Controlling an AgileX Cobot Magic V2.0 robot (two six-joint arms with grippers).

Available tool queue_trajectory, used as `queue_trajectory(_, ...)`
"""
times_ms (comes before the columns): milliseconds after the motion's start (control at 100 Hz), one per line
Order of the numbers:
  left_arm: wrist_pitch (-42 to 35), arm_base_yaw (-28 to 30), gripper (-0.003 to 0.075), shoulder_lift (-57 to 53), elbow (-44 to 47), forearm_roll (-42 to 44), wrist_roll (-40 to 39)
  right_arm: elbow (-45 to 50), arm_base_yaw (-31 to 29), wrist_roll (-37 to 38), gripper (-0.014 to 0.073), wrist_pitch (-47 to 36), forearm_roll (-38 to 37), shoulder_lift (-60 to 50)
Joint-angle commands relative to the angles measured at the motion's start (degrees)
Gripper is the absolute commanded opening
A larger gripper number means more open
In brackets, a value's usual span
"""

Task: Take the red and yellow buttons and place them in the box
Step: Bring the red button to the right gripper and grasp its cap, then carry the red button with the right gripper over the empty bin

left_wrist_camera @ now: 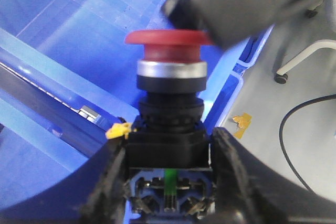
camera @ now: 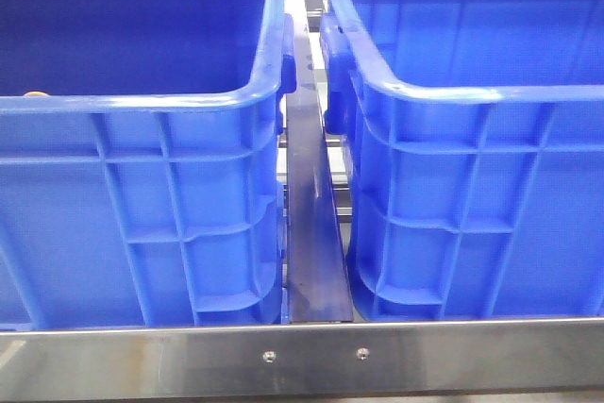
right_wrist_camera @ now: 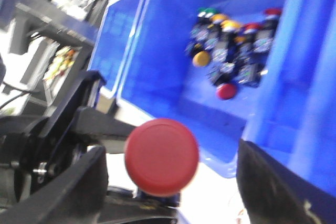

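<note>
Blue crates: two alike, ribbed walls and thick rolled rims, side by side in the front view; left crate (camera: 142, 186), right crate (camera: 481, 195), a dark metal strip (camera: 316, 233) between them.
Left crate contents: only a small orange sliver (camera: 36, 94) shows at the near rim; cannot tell what it is.
Right crate contents: floor hidden in the front view.
Crate in right wrist view (right_wrist_camera: 157, 66): holds a loose cluster of push buttons (right_wrist_camera: 231, 45) on its floor, caps red, yellow-orange and green; one yellow cap (right_wrist_camera: 200, 59) and one red cap (right_wrist_camera: 226, 91) lie at the cluster's edge.
Left gripper (left_wrist_camera: 168, 177): clamped on the black body of the red button (left_wrist_camera: 168, 51), cap facing away from the wrist, silvery collar below the cap.
Red button position: held above a crate's rim and wall, outside the cluster.
Right gripper (right_wrist_camera: 168, 182): fingers spread wide, nothing between the pads; the same red cap (right_wrist_camera: 161, 156) seen face-on in the gap.
</note>
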Motion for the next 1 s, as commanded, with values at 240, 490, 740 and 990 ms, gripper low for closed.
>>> queue_trajectory(240,-3.47,-0.37,-0.0019,-1.85,-1.47,0.4,-0.08,-5.54,6.25,-2.61,0.0451,0.73,5.12,3.46)
queue_trajectory(490,-3.47,-0.37,-0.0014,-1.85,-1.47,0.4,-0.08,-5.54,6.25,-2.61,0.0188,1.1,4.02,3.46)
queue_trajectory(740,-3.47,-0.37,0.0398,-1.85,-1.47,0.4,-0.08,-5.54,6.25,-3.6,0.0188,-0.05,3.96,3.46)
queue_trajectory(990,-3.47,-0.25,0.0672,-1.96,-1.47,0.4,-0.42,-5.54,6.19,-5.51,0.0188,-4.5,3.96,3.22)
